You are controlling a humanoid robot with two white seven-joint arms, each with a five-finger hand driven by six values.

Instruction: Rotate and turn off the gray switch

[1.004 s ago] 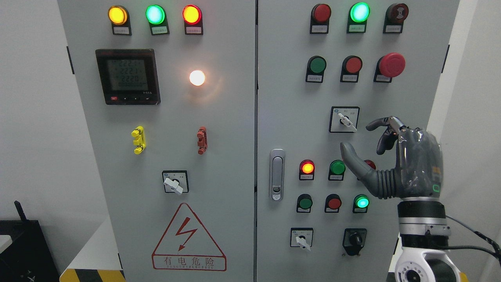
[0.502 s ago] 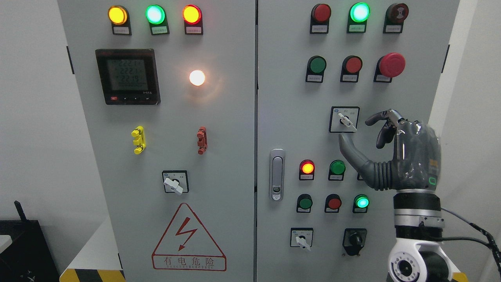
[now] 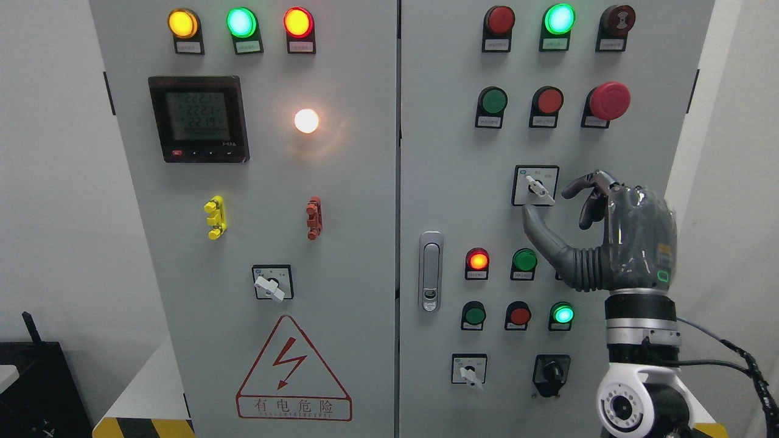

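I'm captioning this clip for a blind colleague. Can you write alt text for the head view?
The robot's right hand, fingers open, is raised beside the gray switch on the right door of a gray control cabinet, not yet gripping it. The switch's handle points down and to the right. Around it sit lit and unlit indicator lamps and push buttons.

Bright even light, sharp focus; white lamp [image 3: 307, 120] glares on panel.
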